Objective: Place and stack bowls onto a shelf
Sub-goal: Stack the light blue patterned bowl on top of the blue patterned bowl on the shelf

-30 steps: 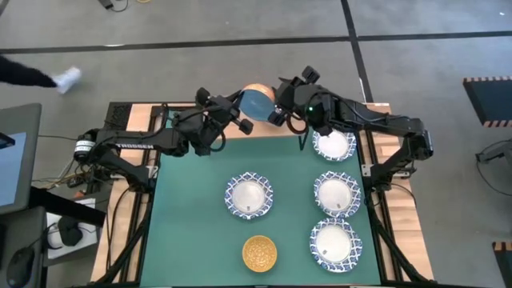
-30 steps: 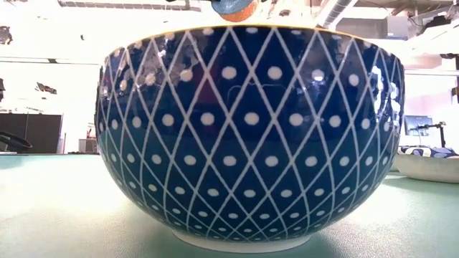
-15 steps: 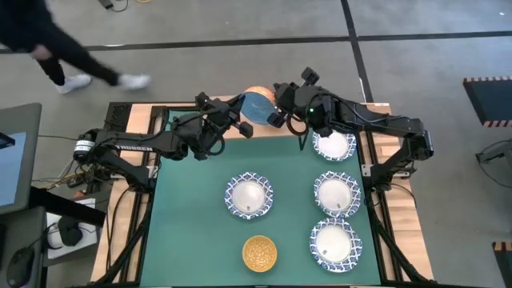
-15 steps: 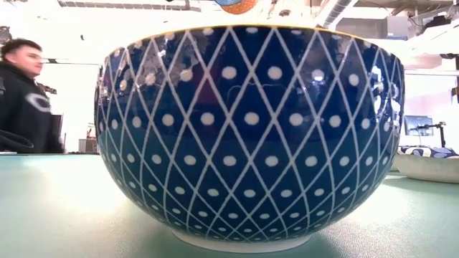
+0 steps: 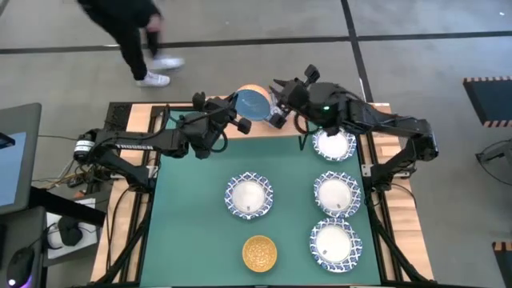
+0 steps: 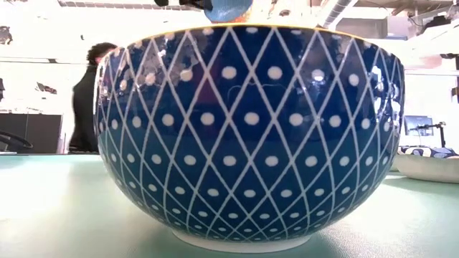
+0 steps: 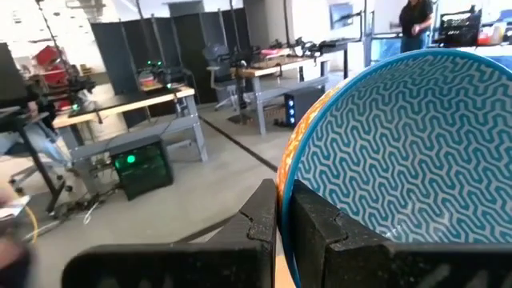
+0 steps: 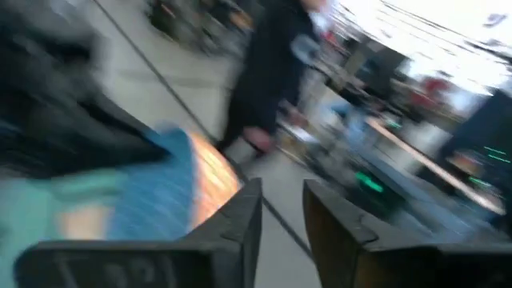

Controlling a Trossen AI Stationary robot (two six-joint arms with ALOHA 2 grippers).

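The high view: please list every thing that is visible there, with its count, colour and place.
Patterned bowls: four, white with blue lattice rims; one mid-table, three in a column on the table's right side.
Yellow bowl: one, yellow-orange, near edge of the table.
Blue bowl: one, light blue inside, orange outside, held tilted above the table's far edge.
Table: one, green top, wooden edges.
Person: one, dark clothes, white shoes, on the floor beyond the table.
Left pincer: shut on the blue bowl's rim.
Right pincer: beside the blue bowl, its fingers apart in the wrist view.
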